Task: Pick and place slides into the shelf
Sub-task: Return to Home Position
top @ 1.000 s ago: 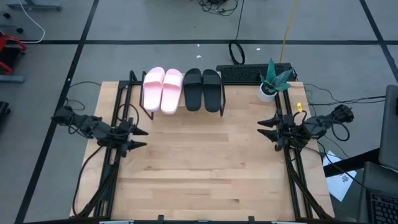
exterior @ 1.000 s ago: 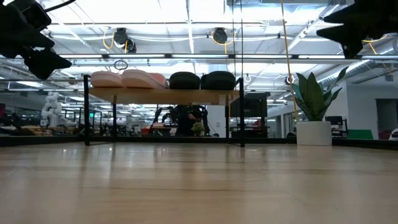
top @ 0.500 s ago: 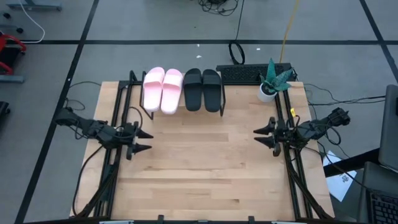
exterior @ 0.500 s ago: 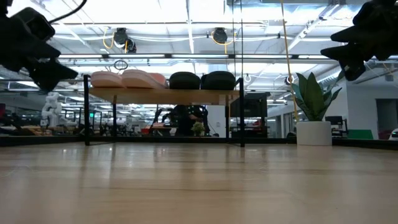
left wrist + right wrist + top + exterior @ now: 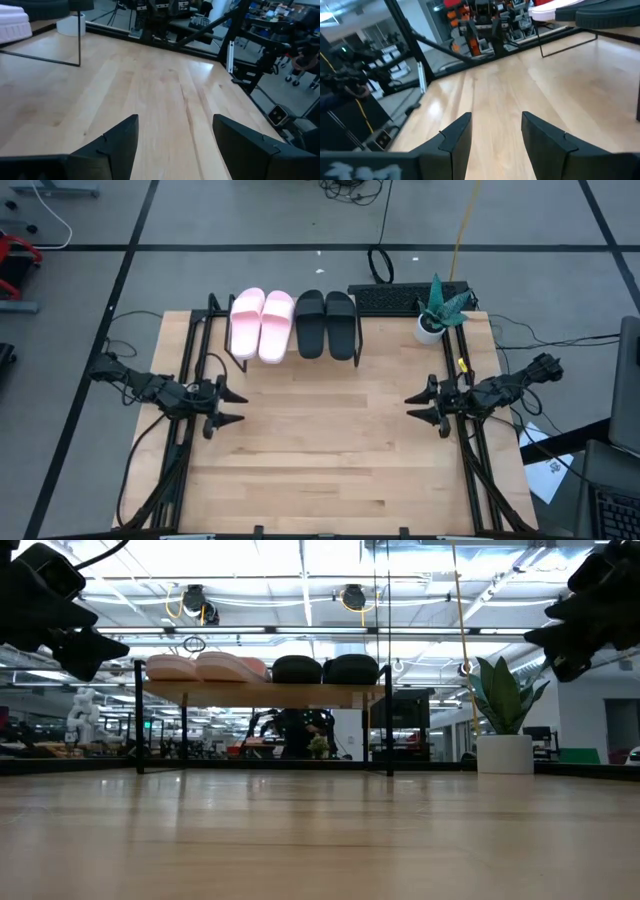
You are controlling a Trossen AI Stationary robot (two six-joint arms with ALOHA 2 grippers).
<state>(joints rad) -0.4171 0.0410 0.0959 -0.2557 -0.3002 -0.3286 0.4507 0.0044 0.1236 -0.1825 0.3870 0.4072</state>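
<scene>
Four slides sit side by side on the shelf (image 5: 345,352) at the table's far edge: a pale pink pair (image 5: 261,323) on the left and a matte black pair (image 5: 325,322) on the right. In the low view the pink soles (image 5: 205,667) and black soles (image 5: 325,669) rest on the light-wood plank (image 5: 262,694). My left gripper (image 5: 232,407) hovers open near the table's left edge. My right gripper (image 5: 417,406) hovers open near the right edge. Both are well short of the shelf and hold nothing.
A small potted plant (image 5: 437,310) in a white pot stands at the table's far right corner, also in the low view (image 5: 504,715). A black keyboard (image 5: 400,300) lies behind the table. The wooden tabletop (image 5: 330,440) between the arms is bare.
The right arm has drawn a little toward the table's near edge and dropped lower. The right gripper has also shifted slightly toward the table's middle. The slides and shelf have stayed put.
</scene>
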